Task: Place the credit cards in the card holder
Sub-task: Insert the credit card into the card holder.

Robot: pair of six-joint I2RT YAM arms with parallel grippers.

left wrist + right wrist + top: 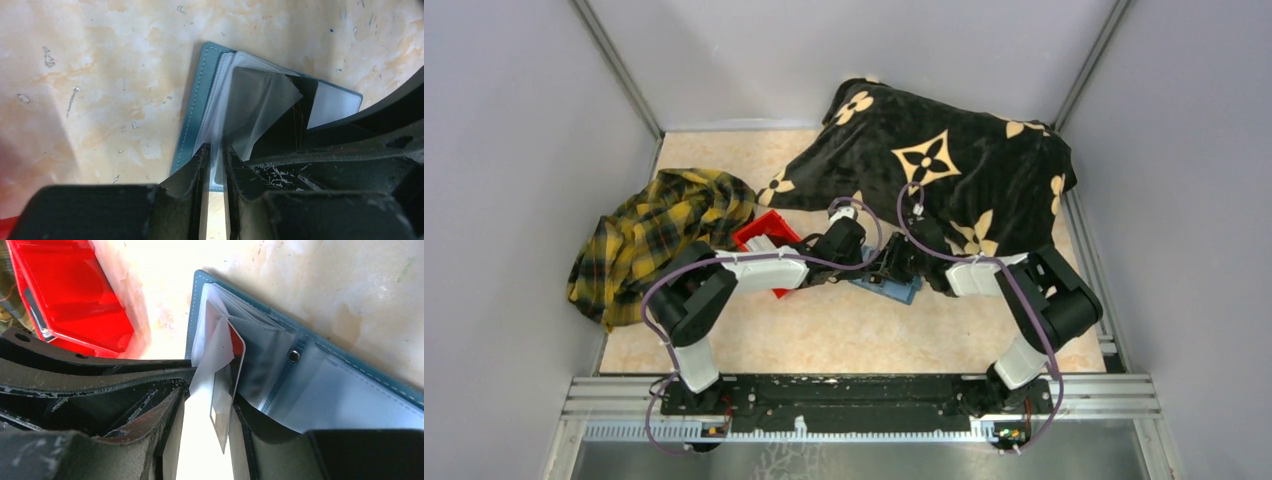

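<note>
Inspecting the card holder [902,290] lying open on the desk just right of the red bin [762,238], at the centre of the top view, with both arms reaching to it.

Finding the left gripper [215,149] at bottom centre of the left wrist view, jaws almost fully closed, pinching the edge of one clear sleeve [218,125] and holding it raised off the cover.

Finding the right gripper [209,396] at bottom centre of the right wrist view, jaws partly open around a credit card [222,407], its lower half between them. Seeing the card's upper corner touching or just inside a sleeve mouth; not possible to tell which.

Judging the card as light, thin, stiff and slick, so likely to pivot or slide in a weak pinch and to bow if pushed against a closed pocket. Recommending a hold across the flat faces on the trailing half, leaving the leading edge free.

Judging the sleeves as soft, floppy film, prone to buckling and clinging together. Recommending a grip at the free edge near the pocket mouth, pulling only enough to open it.

Treating the holder itself as light and liable to skate on the smooth desk under an insertion push.
</note>
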